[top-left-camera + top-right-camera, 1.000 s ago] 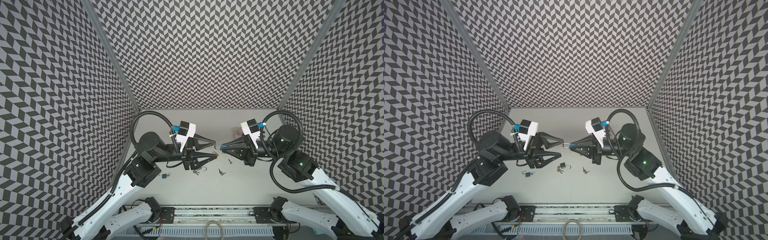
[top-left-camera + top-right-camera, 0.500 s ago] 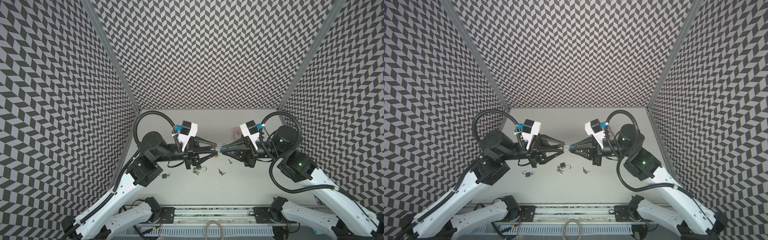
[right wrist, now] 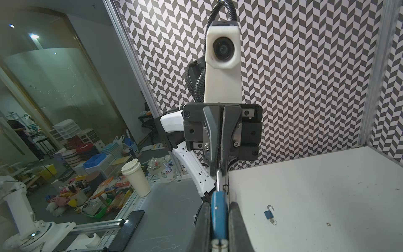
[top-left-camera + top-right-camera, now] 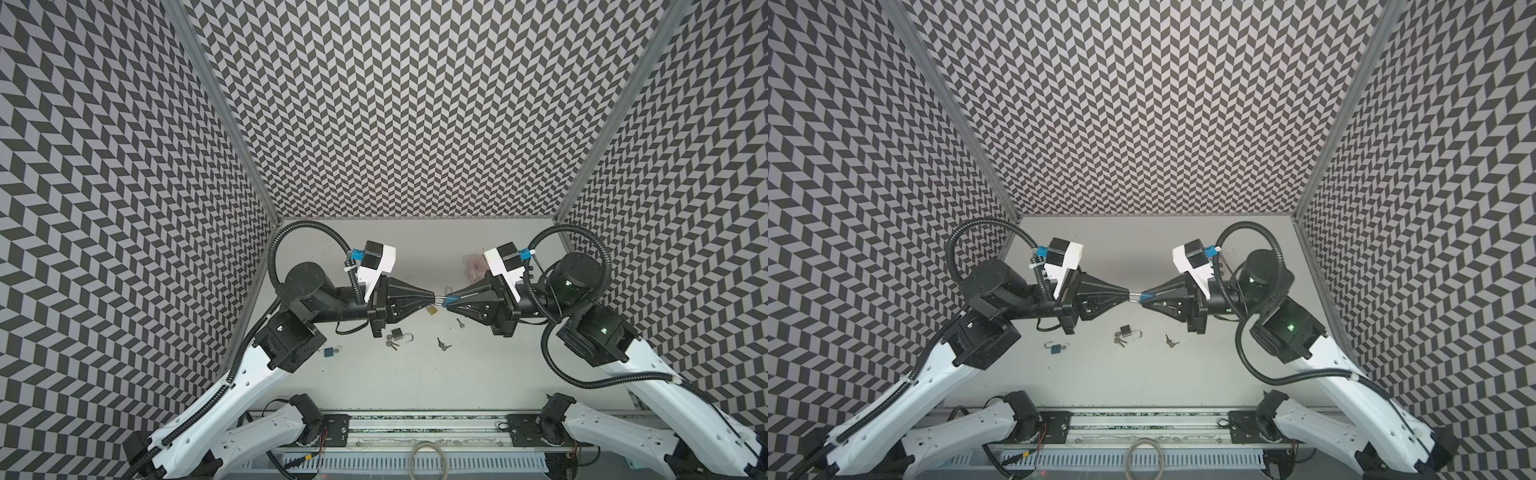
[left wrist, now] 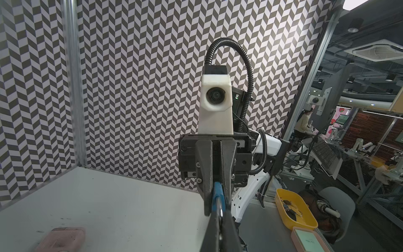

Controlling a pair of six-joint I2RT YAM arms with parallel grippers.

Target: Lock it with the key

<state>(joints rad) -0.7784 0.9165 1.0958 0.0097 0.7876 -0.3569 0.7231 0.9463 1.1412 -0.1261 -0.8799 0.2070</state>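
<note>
In mid-air above the table (image 4: 415, 386), the blue padlock (image 3: 219, 209) sits clamped by its body in the right gripper (image 4: 448, 300), while the left gripper (image 4: 433, 297) pinches its silver shackle (image 3: 218, 181); loose keys (image 4: 443, 344) lie below.

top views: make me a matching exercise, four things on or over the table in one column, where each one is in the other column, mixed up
Things
1. held blue padlock
2. dark padlock
3. loose blue padlock
4. pink block

Places
a. lying on the left side of the table, shackle open
b. off the table, between the left gripper and the right gripper, both shut on it
c. at the back, right of the middle
d. lying mid-table, shackle open, keys beside it

Pairs: 1-b, 2-d, 3-a, 4-c
</note>
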